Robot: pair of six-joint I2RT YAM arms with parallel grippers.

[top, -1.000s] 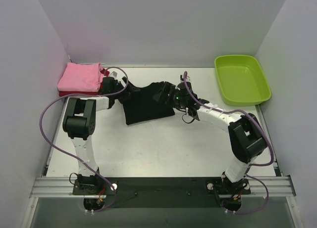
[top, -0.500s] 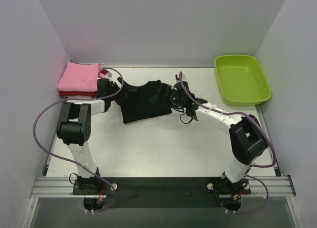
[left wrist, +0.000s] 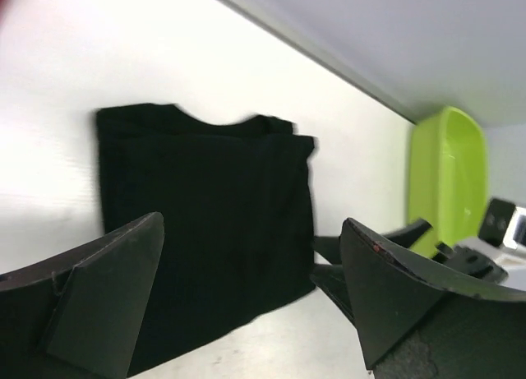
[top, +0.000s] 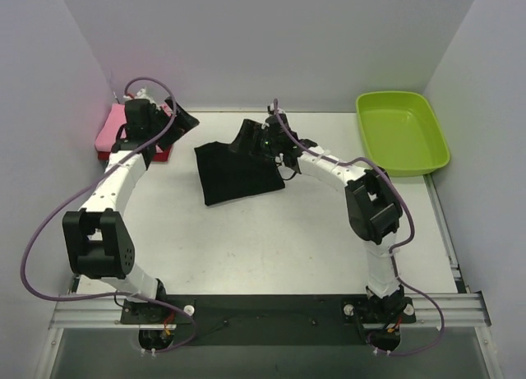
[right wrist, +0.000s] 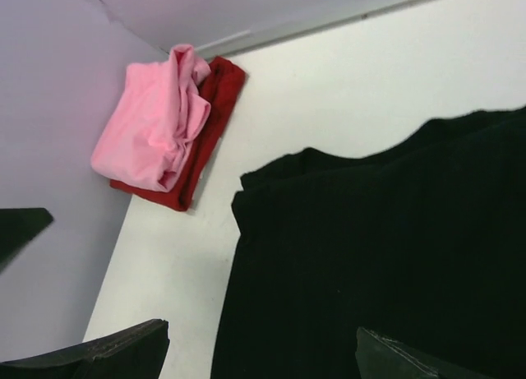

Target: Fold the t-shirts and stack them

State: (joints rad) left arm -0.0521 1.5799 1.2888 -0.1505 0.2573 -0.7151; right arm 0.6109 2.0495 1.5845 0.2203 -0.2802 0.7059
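The black t-shirt lies folded flat on the table; it also shows in the left wrist view and the right wrist view. The pink t-shirt lies on the dark red t-shirt in the back left corner, both clear in the right wrist view as pink on dark red. My left gripper is open and empty, raised by the stack and apart from the black shirt. My right gripper is open and empty over the black shirt's far edge.
The lime-green tub stands at the back right, also in the left wrist view. White walls close in the table on the left, back and right. The left arm partly covers the pink and red stack from above.
My left arm has swung back and left, from the black shirt's left edge to beside the pink stack. My right gripper moved back-left. The black shirt now lies flat, free of both grippers.
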